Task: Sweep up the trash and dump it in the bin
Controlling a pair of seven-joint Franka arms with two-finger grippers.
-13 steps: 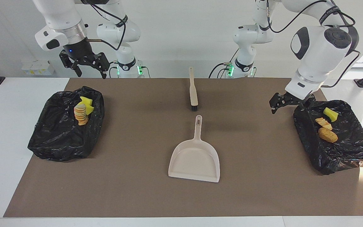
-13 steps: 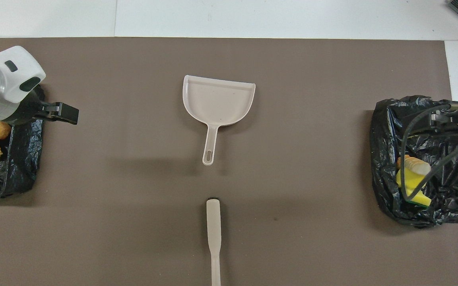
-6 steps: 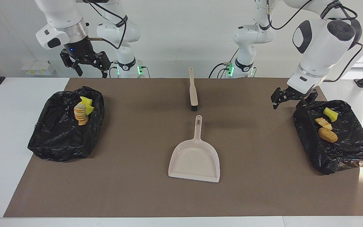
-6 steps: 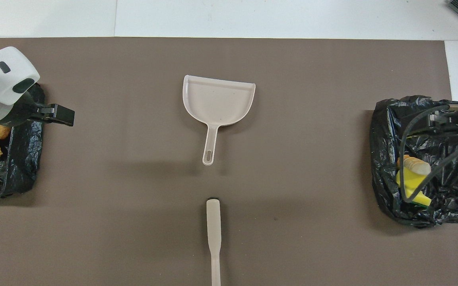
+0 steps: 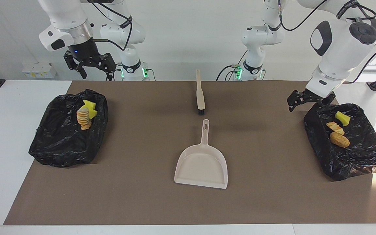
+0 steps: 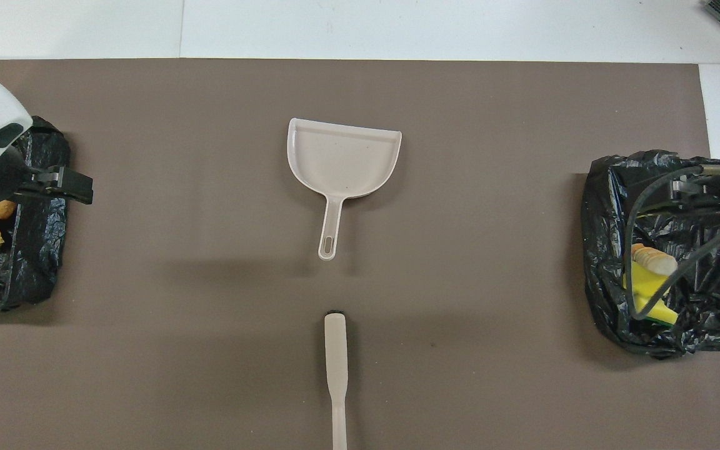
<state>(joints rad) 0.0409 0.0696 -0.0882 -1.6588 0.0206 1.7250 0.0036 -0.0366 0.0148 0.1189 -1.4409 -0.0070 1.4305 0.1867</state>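
The brush lies nearest the robots, the dustpan farther out. The trash sits in two black bags, one at each end of the table. Only the facing view shows both grippers whole: the left gripper hangs over its bag's edge, fingers open and empty, and the right gripper is raised near its own bag, also open.
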